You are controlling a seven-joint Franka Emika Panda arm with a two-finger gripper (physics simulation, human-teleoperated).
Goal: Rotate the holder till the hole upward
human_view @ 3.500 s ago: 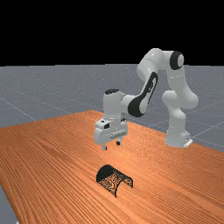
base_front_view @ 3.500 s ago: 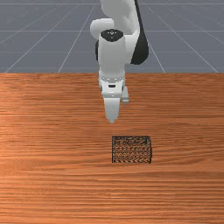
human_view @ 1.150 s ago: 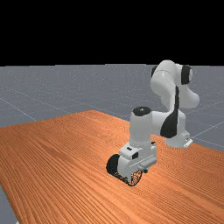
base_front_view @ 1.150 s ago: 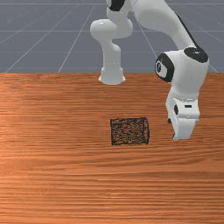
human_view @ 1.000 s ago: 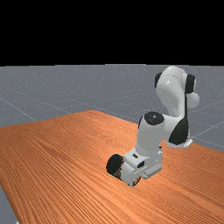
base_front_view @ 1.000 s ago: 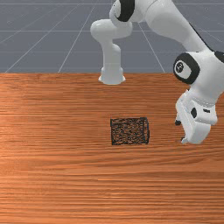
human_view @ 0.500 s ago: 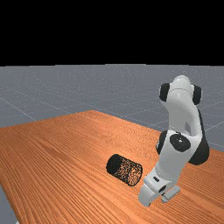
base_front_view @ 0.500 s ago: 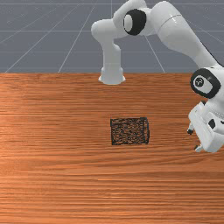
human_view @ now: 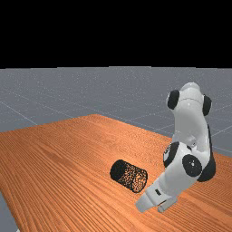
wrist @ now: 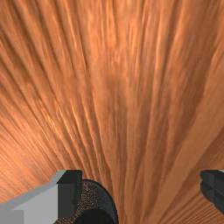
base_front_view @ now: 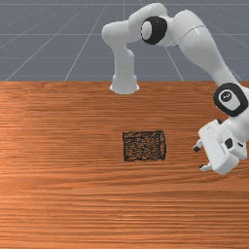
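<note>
Swinging back toward the holder, my gripper had come a little nearer to its rim end in the last half second, and the hand had tipped flatter, so that the fingers pointed more at it than at the table; the holder itself had not moved in that time, though compared with three and a half seconds ago it lay closer to the arm's base and seemed to have rolled, for the arch shape in the far view was gone. That roll had not done the job, I judged: the holder lay on its side on the table, in front of the base, and its hole appeared to face sideways, toward the front view's right. The fingers stood wide apart, held nothing, and were well clear of the holder's rim; the tilted approach looked meant for a grip on that rim. Next called for closing on the wall there and levering it upright; a loose pinch could let the holder roll off or drop back.
</note>
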